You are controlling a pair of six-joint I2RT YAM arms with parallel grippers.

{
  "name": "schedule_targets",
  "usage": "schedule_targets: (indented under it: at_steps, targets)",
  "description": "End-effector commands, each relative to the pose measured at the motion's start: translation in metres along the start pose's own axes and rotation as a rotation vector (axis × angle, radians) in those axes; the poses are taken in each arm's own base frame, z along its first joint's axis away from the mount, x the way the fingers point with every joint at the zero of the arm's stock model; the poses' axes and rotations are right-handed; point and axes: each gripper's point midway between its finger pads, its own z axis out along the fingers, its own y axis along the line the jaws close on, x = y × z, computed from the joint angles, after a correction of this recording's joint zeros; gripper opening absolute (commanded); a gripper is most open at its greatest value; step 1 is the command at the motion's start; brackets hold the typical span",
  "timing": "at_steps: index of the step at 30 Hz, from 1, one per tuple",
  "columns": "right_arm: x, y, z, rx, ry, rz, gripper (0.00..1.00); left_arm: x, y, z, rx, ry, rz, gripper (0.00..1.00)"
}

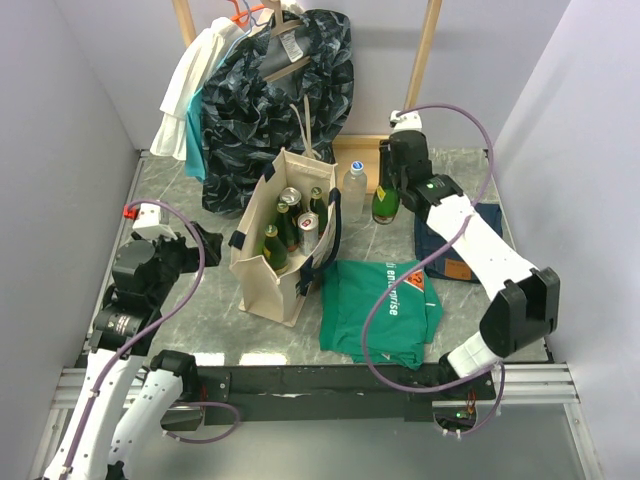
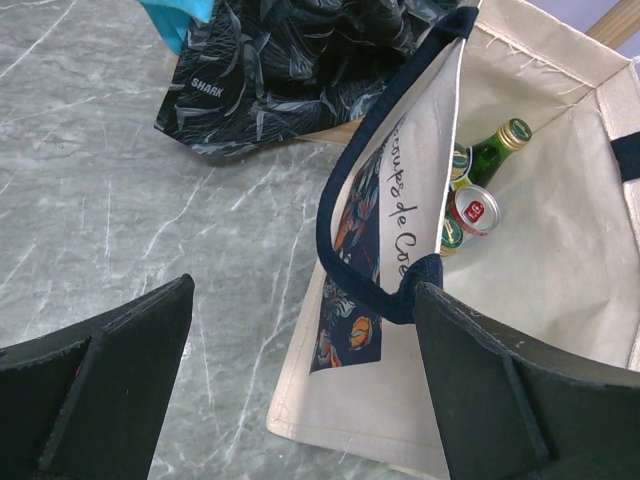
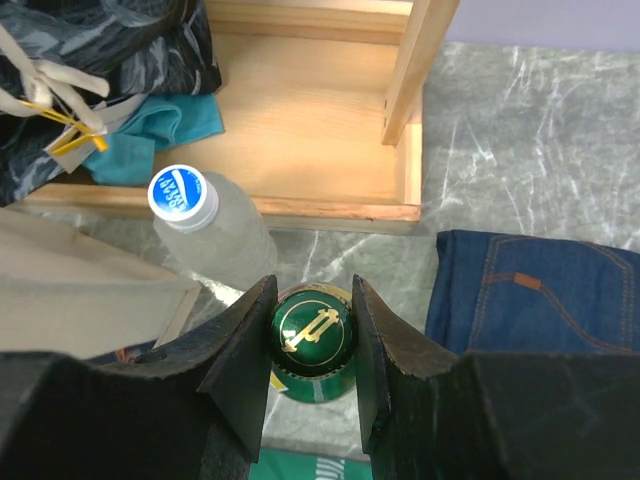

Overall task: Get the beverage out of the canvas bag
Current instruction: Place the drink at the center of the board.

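The cream canvas bag [image 1: 262, 268] with navy trim stands upright mid-table. It holds several green bottles [image 1: 288, 228] and cans. In the left wrist view, the bag [image 2: 560, 260] shows a green bottle [image 2: 492, 152] and a red-topped can [image 2: 474, 210] inside. My right gripper [image 1: 390, 186] is right of the bag, shut on the cap of a green bottle [image 1: 384, 205] held above the table. The right wrist view shows the jaws [image 3: 312, 300] pinching that bottle [image 3: 312, 335]. My left gripper [image 1: 205, 240] is open and empty, its opening [image 2: 305, 290] at the bag's left corner.
A clear water bottle [image 1: 354, 183] [image 3: 215, 225] stands next to the held bottle. A green T-shirt [image 1: 380, 305] and folded jeans [image 1: 455, 245] [image 3: 540, 290] lie to the right. A dark patterned garment [image 1: 275, 100] [image 2: 290, 70] hangs from a wooden rack [image 3: 300, 130] behind.
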Motion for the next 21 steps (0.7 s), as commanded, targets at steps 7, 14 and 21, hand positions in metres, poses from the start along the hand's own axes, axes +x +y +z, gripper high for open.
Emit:
schedule_targets:
  at_steps: [7, 14, 21]
  targets:
    - [-0.06, -0.009, 0.013, 0.071, -0.305, 0.118, 0.0, -0.012, 0.003, 0.0, -0.031, -0.039, -0.018, 0.96]
    - [-0.052, -0.011, 0.027, 0.103, -0.335, 0.13, 0.0, -0.013, 0.004, -0.001, -0.033, -0.047, -0.016, 0.97]
    - [-0.044, -0.006, 0.042, 0.098, -0.356, 0.163, 0.0, -0.012, 0.005, 0.0, -0.038, -0.04, -0.013, 0.96]
